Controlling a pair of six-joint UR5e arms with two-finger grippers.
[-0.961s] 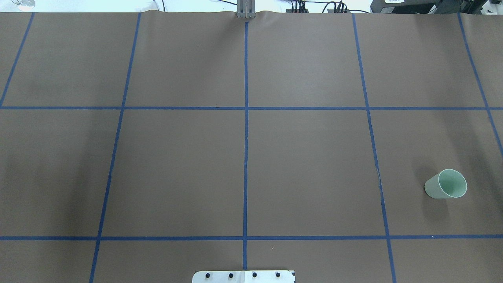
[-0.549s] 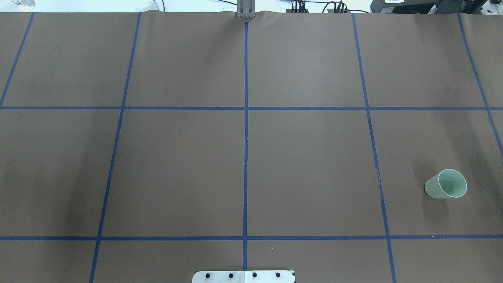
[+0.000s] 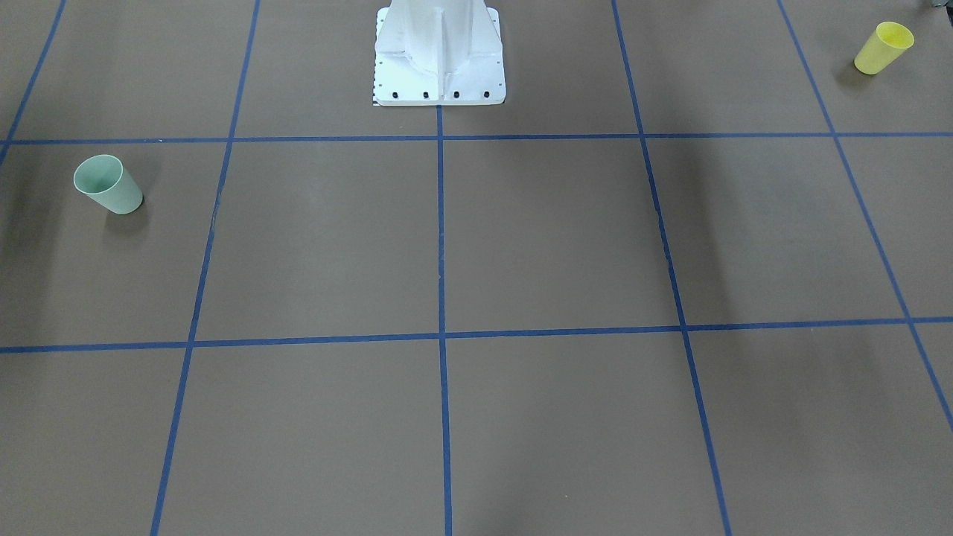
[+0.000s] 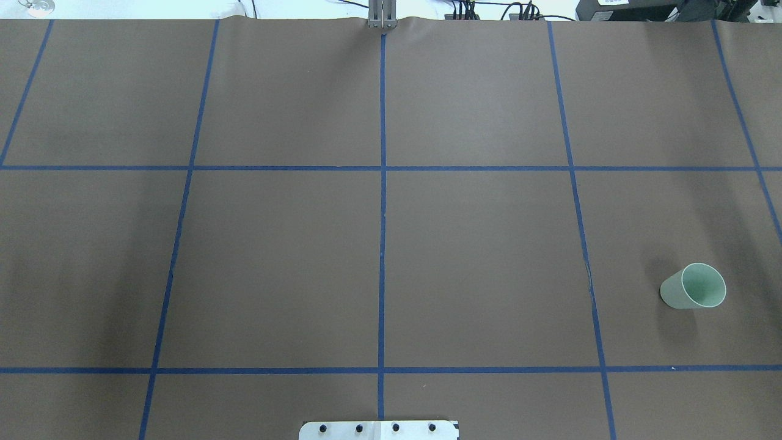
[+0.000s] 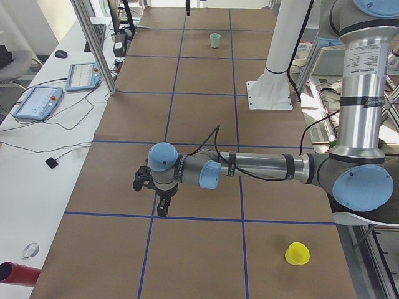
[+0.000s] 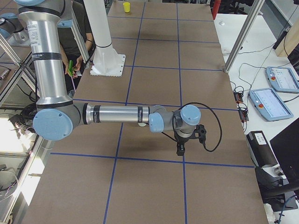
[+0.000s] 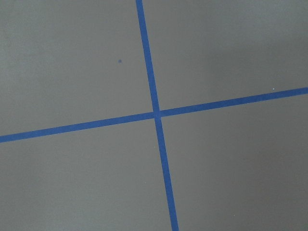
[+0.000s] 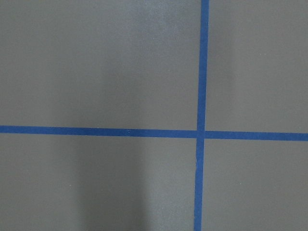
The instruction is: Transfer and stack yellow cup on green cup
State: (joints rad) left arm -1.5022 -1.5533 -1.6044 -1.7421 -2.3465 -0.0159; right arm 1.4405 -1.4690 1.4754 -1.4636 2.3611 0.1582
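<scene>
The yellow cup (image 3: 883, 48) stands upright near the table's corner on my left side; it also shows in the exterior left view (image 5: 297, 253) and the exterior right view (image 6: 126, 7). It is outside the overhead view. The green cup (image 4: 693, 286) stands upright on my right side, also seen in the front-facing view (image 3: 108, 184) and far off in the exterior left view (image 5: 215, 40). My left gripper (image 5: 163, 208) hangs over a tape crossing, far from both cups. My right gripper (image 6: 180, 149) does likewise. I cannot tell whether either is open or shut.
The white robot pedestal (image 3: 439, 67) stands at the table's near middle edge. Blue tape lines (image 4: 382, 244) divide the brown table into squares. Teach pendants (image 5: 37, 103) lie on a side bench. A person (image 6: 74, 46) stands behind the pedestal.
</scene>
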